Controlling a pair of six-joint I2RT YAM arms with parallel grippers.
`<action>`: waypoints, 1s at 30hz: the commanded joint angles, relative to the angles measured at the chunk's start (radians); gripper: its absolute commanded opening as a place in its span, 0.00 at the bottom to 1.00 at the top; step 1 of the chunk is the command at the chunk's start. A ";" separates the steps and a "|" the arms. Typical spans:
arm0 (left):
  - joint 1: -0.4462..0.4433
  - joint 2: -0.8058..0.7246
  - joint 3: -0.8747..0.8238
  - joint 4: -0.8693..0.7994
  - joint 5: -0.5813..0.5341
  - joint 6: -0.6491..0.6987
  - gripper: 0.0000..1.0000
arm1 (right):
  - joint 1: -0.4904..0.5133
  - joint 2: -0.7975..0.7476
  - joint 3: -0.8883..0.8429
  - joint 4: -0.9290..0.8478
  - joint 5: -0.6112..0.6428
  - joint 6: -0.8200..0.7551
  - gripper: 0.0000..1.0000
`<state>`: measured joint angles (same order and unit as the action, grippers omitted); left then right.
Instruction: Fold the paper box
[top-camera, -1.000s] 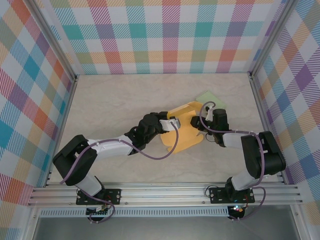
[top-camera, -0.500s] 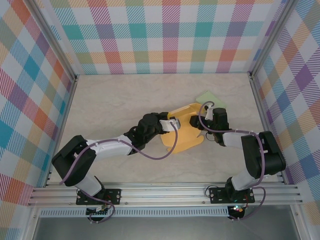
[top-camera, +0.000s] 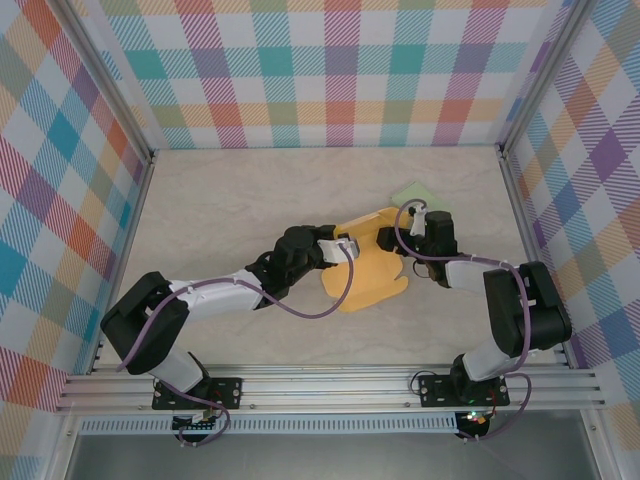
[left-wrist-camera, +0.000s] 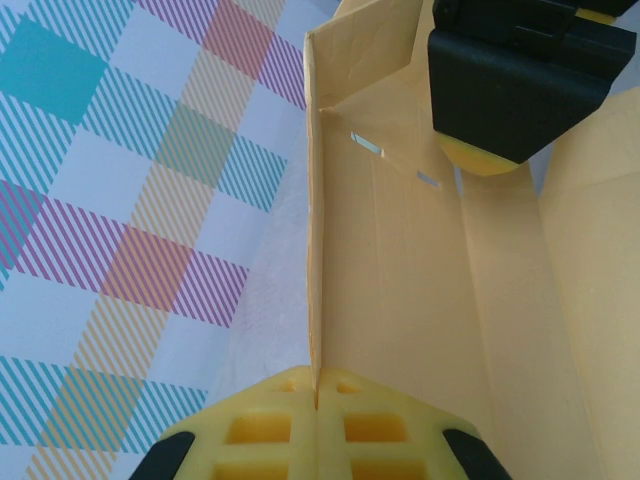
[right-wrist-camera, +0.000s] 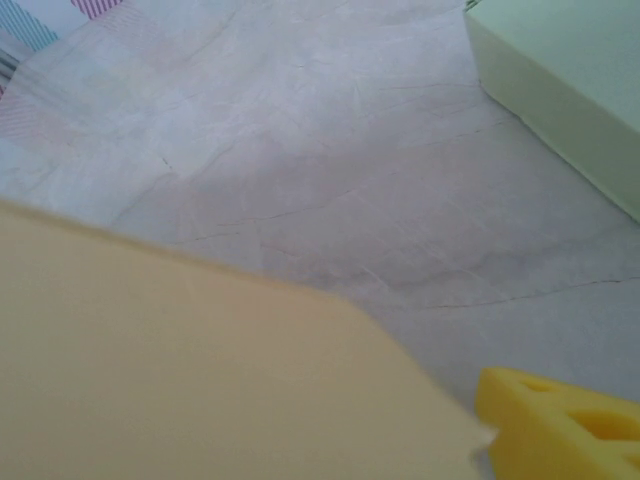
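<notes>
The yellow paper box (top-camera: 370, 275) lies partly folded at the table's middle right. My left gripper (top-camera: 347, 247) is at its left side, shut on a thin upright wall (left-wrist-camera: 315, 250) of the box, with both yellow pads (left-wrist-camera: 270, 430) pressed against the card. My right gripper (top-camera: 393, 239) sits at the box's far right corner, open. In the right wrist view one yellow finger (right-wrist-camera: 560, 430) stands wide at the lower right, and a yellow flap (right-wrist-camera: 200, 380) fills the lower left, hiding the other finger. Its black body (left-wrist-camera: 520, 60) hangs over the box's inside.
A pale green box (top-camera: 420, 193) lies just behind the right gripper, close to it (right-wrist-camera: 570, 80). Checkered walls (top-camera: 330, 70) enclose the table on three sides. Bare marble tabletop (top-camera: 230, 210) spreads to the left and behind.
The right gripper's jaws have spread wider and it has shifted slightly toward the far side. The left gripper has kept its grip on the wall without moving.
</notes>
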<state>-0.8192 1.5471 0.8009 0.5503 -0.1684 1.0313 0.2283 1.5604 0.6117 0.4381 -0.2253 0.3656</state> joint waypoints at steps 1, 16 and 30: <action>0.013 -0.042 -0.008 0.011 0.036 -0.032 0.00 | -0.004 -0.030 -0.002 0.000 0.006 -0.027 0.79; 0.014 0.010 0.021 0.033 -0.027 -0.034 0.00 | -0.002 -0.060 -0.039 0.090 -0.131 0.158 0.52; -0.029 0.084 0.071 0.028 -0.016 -0.030 0.00 | 0.069 -0.049 -0.111 0.253 -0.084 0.379 0.55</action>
<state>-0.8272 1.6062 0.8379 0.5606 -0.2024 1.0100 0.2768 1.4918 0.5159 0.5789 -0.3092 0.6781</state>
